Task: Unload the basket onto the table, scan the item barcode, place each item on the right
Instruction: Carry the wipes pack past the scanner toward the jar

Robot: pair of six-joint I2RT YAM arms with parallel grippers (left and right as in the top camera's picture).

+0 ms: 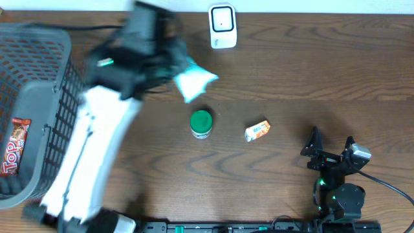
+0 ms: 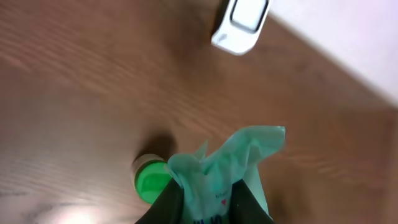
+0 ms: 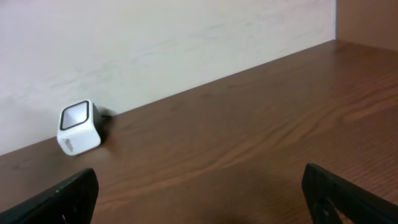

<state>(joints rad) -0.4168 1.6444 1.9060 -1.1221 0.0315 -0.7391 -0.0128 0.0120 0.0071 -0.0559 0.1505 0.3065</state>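
Left jaws: almost closed, pinching one end of the mint-green pouch (image 2: 227, 165); one black finger (image 2: 163, 205) presses on each side of it.
Pouch: crumpled, it sticks out past the fingertips toward the scanner (image 1: 222, 26) but stays apart from it. It is held clear of the tabletop (image 1: 310, 71).
Scanner: small white box with a dark window, standing at the far edge of the tabletop by the wall.
Left arm (image 1: 97, 149): reaches from the near left corner toward the far side; it is blurred in the overhead view.
Right jaws: wide open with nothing between the fingers (image 3: 62, 199), low at the near right, well apart from the pouch.
Green-lidded jar (image 1: 201, 123): upright in the middle, on the near side of the pouch, not between pouch and scanner.
Orange-white box (image 1: 257, 131): near the jar, to its right, not touching.
Basket (image 1: 45, 71): grey, at the left edge; a red snack packet (image 1: 14, 145) lies inside.
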